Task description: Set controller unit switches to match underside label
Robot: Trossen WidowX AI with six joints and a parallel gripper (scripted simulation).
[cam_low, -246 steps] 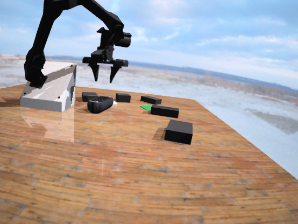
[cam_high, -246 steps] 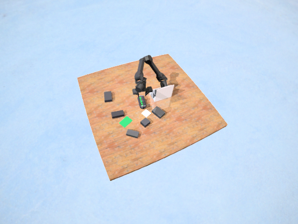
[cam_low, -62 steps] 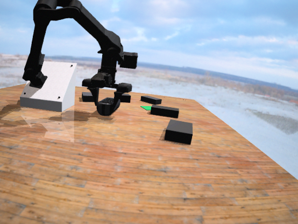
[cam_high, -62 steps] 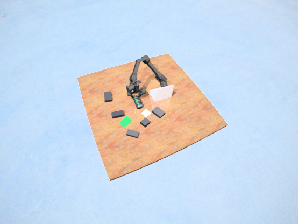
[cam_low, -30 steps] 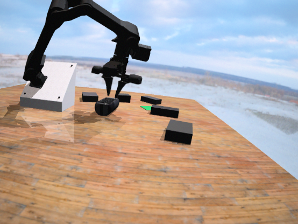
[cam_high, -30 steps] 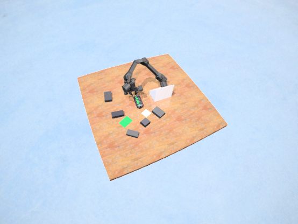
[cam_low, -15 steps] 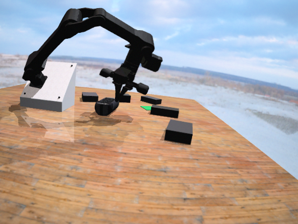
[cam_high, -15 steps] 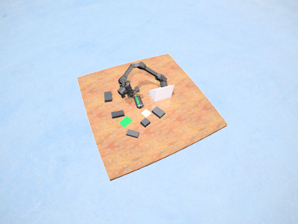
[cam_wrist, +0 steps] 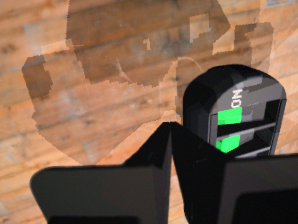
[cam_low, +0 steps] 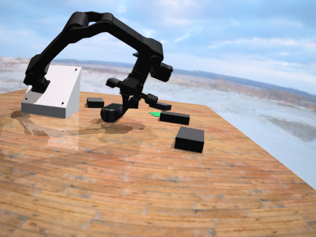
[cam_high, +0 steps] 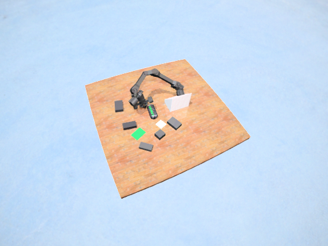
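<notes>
The dark grey controller unit (cam_high: 154, 111) (cam_low: 112, 111) (cam_wrist: 235, 100) sits on its base on the wooden bench (cam_high: 183, 154), switches facing up. In the wrist view its rounded end carries an "ON" mark, and two rocker switches (cam_wrist: 229, 116) show green ends; the other switches are hidden behind my fingers. My gripper (cam_high: 144, 104) (cam_low: 125, 109) (cam_wrist: 169, 128) is shut with nothing between the fingers. Its tips are low, right beside the unit's long side near that rounded end; I cannot tell whether they touch it.
A white wedge-shaped stand (cam_high: 179, 102) (cam_low: 57, 91) stands beside the unit by the arm's base. Several dark blocks (cam_high: 129, 125) (cam_low: 189, 139) lie around, with a green tile (cam_high: 138, 133) (cam_low: 155, 114) and a white tile (cam_high: 161, 124) among them.
</notes>
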